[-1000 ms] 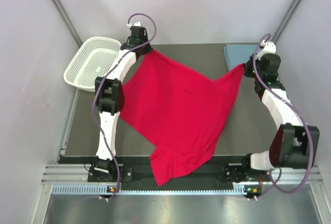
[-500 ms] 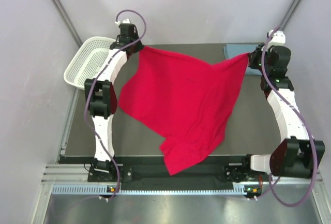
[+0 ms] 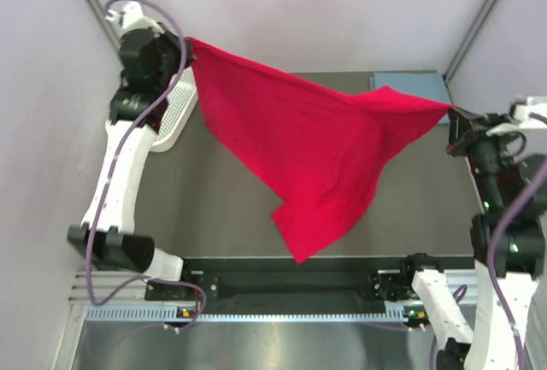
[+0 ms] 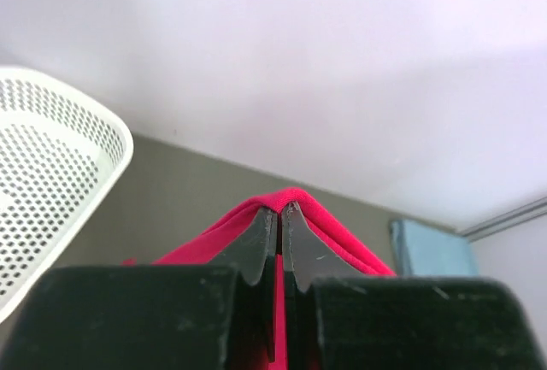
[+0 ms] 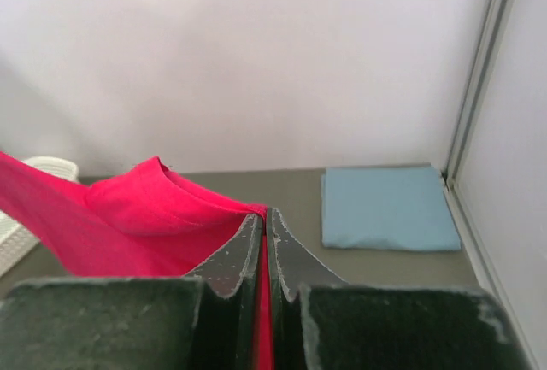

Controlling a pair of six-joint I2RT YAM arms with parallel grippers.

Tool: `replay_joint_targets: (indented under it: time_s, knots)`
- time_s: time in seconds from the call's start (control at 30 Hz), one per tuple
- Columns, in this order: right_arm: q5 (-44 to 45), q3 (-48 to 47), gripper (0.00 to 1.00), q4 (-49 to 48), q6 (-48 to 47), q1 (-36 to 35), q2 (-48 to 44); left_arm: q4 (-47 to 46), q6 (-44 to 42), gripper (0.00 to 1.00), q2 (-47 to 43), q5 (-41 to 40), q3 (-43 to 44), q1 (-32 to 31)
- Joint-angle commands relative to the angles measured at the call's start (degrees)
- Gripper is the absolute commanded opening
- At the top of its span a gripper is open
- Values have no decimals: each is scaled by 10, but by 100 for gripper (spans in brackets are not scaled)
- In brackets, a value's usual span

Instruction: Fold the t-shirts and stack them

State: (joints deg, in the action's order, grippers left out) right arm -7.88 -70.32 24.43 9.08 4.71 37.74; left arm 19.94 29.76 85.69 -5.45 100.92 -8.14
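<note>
The left gripper (image 3: pixel 184 43) is raised high at the far left, above the white mesh basket (image 3: pixel 175 109), with its jaws pressed together on one edge of the red t-shirt (image 3: pixel 308 148). In the left wrist view the two black fingers (image 4: pixel 261 246) meet at their tips, and a narrow fold of red cloth wraps over and between them. The right gripper (image 3: pixel 450 118) is at the far right of the table (image 3: pixel 214 208), about as high as the left one, and is likewise clamped on the opposite edge of the same garment. In the right wrist view its fingers (image 5: pixel 235 255) stand closed with red fabric caught in the seam between them, and a stitched edge of the shirt curves away to the left of the tips. The red t-shirt is stretched between the two grippers, its upper edge running taut from one to the other and held clear of the table. The rest of the cloth sags beneath that edge, and its lowest point hangs toward the near edge of the table. Whether that point touches the surface cannot be determined. The blue-grey t-shirt (image 3: pixel 408 85) lies folded flat in the far right corner of the table, held by neither gripper. The basket sits at the far left edge, partly hidden behind the left arm.
</note>
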Motion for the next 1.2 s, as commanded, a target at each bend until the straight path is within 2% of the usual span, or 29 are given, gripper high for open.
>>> replay_joint_targets:
  time_s: [0.0, 0.27, 0.43, 0.6, 0.7, 0.8, 0.9, 0.93, 1.0, 1.03, 1.17]
  knots:
    - [-41, -77, 0, 97, -2, 4, -45, -40, -1, 0, -118, -39, -36, 5]
    - [-105, -262, 0, 205, 32, 5, -81, -7, -66, 0, -292, -139, -8, -13]
    - [-109, -400, 0, 258, 57, 5, -63, 2, -85, 0, -349, -168, 6, -24]
    - [-91, -457, 0, 258, 73, 5, -44, -2, -95, 0, -358, -171, 31, -29]
    - [-70, -418, 0, 233, 68, 5, -45, -4, -95, 0, -336, -165, 30, -29]
    - [-50, -324, 0, 187, 60, 5, -57, -31, -84, 0, -309, -149, -5, -29]
    - [-34, -194, 0, 122, 47, 5, -72, -55, -62, 0, -273, -126, -60, -29]
    - [-31, -120, 0, 103, 43, 5, -85, -75, -57, 0, -262, -101, -88, -29]
    - [-13, -46, 0, 55, 35, 5, -95, -97, -43, 0, -225, -71, -118, -29]
    - [-4, 24, 0, 39, 34, 5, -104, -108, -40, 0, -211, -49, -147, -29]
    - [19, 181, 0, -56, 38, 5, -114, -159, -26, 0, -110, 2, -212, -29]
